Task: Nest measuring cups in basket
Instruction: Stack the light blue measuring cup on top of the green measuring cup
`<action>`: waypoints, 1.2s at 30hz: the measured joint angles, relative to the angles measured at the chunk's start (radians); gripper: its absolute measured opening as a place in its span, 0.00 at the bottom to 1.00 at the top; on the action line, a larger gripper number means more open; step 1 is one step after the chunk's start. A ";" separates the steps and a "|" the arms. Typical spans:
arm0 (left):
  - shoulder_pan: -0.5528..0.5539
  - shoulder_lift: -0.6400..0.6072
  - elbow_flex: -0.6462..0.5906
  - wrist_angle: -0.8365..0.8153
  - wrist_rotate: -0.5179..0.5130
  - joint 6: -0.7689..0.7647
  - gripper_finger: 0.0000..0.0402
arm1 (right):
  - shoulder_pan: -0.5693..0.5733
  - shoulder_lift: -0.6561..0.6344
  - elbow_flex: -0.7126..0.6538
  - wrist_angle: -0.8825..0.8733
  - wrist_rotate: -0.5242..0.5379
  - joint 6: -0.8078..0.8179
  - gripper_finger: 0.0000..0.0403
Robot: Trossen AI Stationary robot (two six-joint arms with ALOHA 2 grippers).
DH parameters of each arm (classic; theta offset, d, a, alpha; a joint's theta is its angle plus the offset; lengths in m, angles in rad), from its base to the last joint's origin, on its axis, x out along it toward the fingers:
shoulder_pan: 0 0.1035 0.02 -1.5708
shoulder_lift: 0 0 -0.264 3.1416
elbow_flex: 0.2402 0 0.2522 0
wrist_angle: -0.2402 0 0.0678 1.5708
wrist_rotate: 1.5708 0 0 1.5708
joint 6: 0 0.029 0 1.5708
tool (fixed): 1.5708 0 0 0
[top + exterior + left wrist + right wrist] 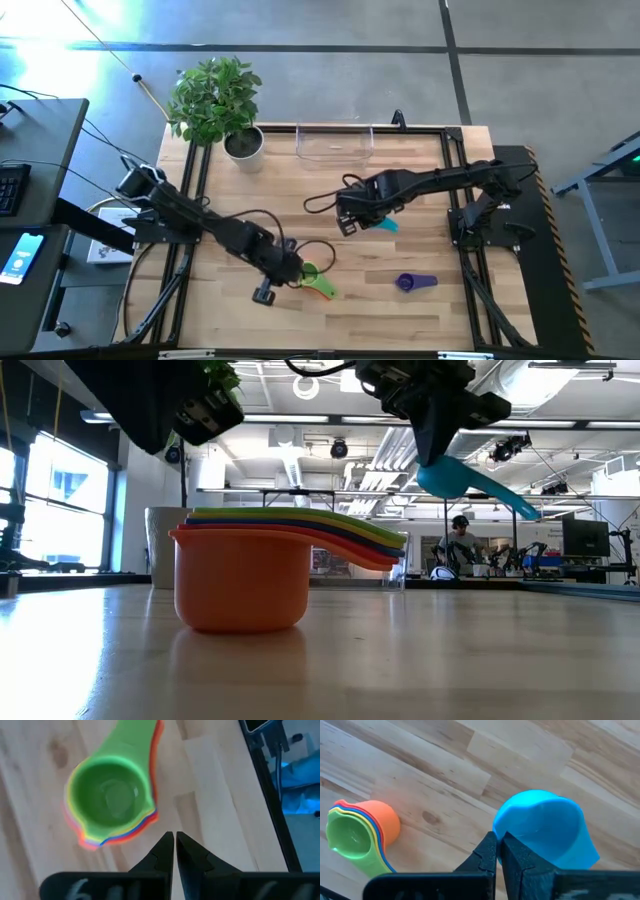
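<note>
A nested stack of measuring cups (318,284), green on top and orange outermost, stands on the table's near middle; it fills the low view (245,575) and shows in both wrist views (110,795) (357,835). My left gripper (175,845) is shut and hovers just beside the stack (298,271), touching nothing. My right gripper (499,845) is over the table's middle (362,214), shut on the light blue cup (386,226). A purple cup (410,283) lies alone toward the near right. The clear basket (335,143) sits at the far edge. My right gripper pinches the light blue cup by the edge of its bowl (512,832) between the two fingers, coming from above and pointing down. The cup hangs below the fingers, lifted clear of the table, with its handle (505,498) slanting down and away from the bowl.
A white pot with a green plant (243,146) stands at the far left, beside the basket. Black cables (300,250) loop over the wood near the left arm. Bare wood lies between the stack and the basket.
</note>
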State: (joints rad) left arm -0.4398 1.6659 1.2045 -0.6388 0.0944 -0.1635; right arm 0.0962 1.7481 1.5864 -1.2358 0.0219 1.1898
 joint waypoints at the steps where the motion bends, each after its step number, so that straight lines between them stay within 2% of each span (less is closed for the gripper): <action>1: -0.006 0.012 0.000 0.016 0.000 0.003 0.02 | -0.004 0.000 0.000 0.001 0.000 -0.004 0.00; 26: -0.018 0.195 0.000 0.233 0.050 0.053 0.02 | -0.049 -0.001 0.000 0.034 0.008 -0.044 0.00; 36: 0.001 0.195 0.000 0.280 0.019 0.069 0.02 | -0.049 -0.001 0.000 0.037 0.029 -0.044 0.00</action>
State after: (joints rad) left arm -0.4391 1.8606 1.2045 -0.3588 0.1133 -0.0948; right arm 0.0471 1.7473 1.5864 -1.1988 0.0509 1.1461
